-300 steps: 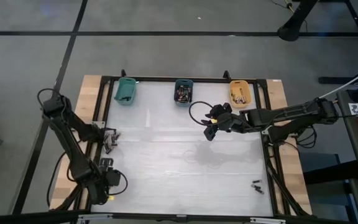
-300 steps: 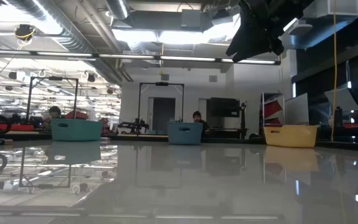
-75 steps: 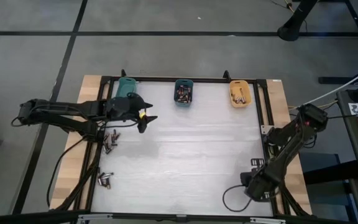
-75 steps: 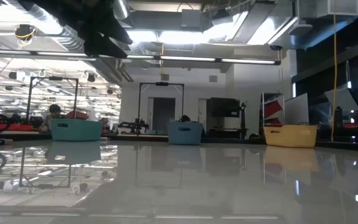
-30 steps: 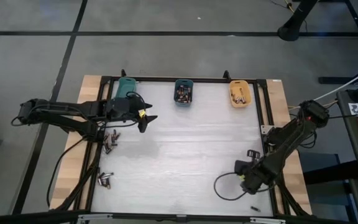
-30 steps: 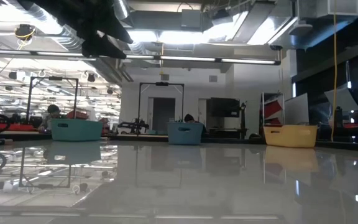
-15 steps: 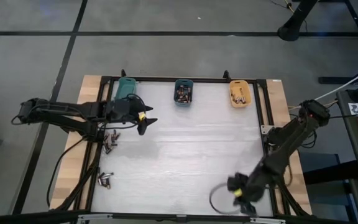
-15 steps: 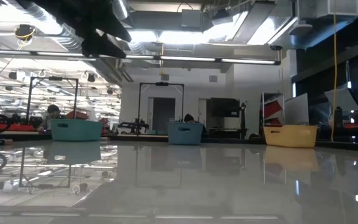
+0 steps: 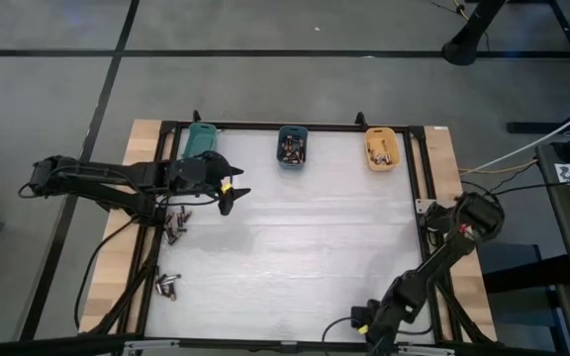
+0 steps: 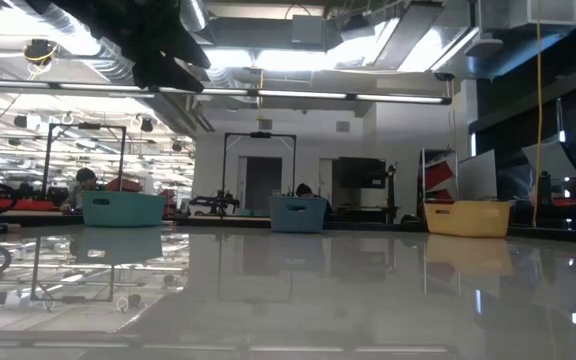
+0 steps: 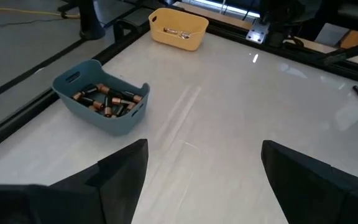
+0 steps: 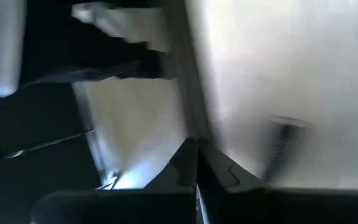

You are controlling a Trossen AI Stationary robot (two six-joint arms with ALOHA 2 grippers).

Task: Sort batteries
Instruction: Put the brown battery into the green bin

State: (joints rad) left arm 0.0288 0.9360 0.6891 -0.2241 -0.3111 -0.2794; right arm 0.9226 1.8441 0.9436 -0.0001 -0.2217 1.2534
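Batteries lie in the blue bin [image 11: 104, 102] and the orange bin [image 11: 178, 30]. Loose batteries lie in small clusters [image 9: 174, 223] [image 9: 167, 286] along the table's left rim. One more battery [image 11: 357, 91] lies far off near the right side. My left gripper [image 9: 230, 194] hangs open above the table's far left part, just below the teal bin [image 9: 201, 142], with nothing between its fingers [image 11: 126, 171]. My right gripper [image 9: 368, 322] is shut, slanting down over the table's near edge. A blurred dark streak [image 12: 282, 147], perhaps a battery, lies just ahead of its fingertips [image 12: 196, 163].
The three bins stand in a row along the far edge, also seen in the low view as teal bin [image 10: 122, 208], blue bin [image 10: 298, 213] and orange bin [image 10: 468, 217]. A black frame [image 9: 162, 178] borders the white tabletop. A loose cable loops by the right gripper.
My right gripper has swung from the table's right side toward the near edge and come down, tipping to point more steeply downward; it has closed. My left gripper has risen and moved toward the far edge, open.
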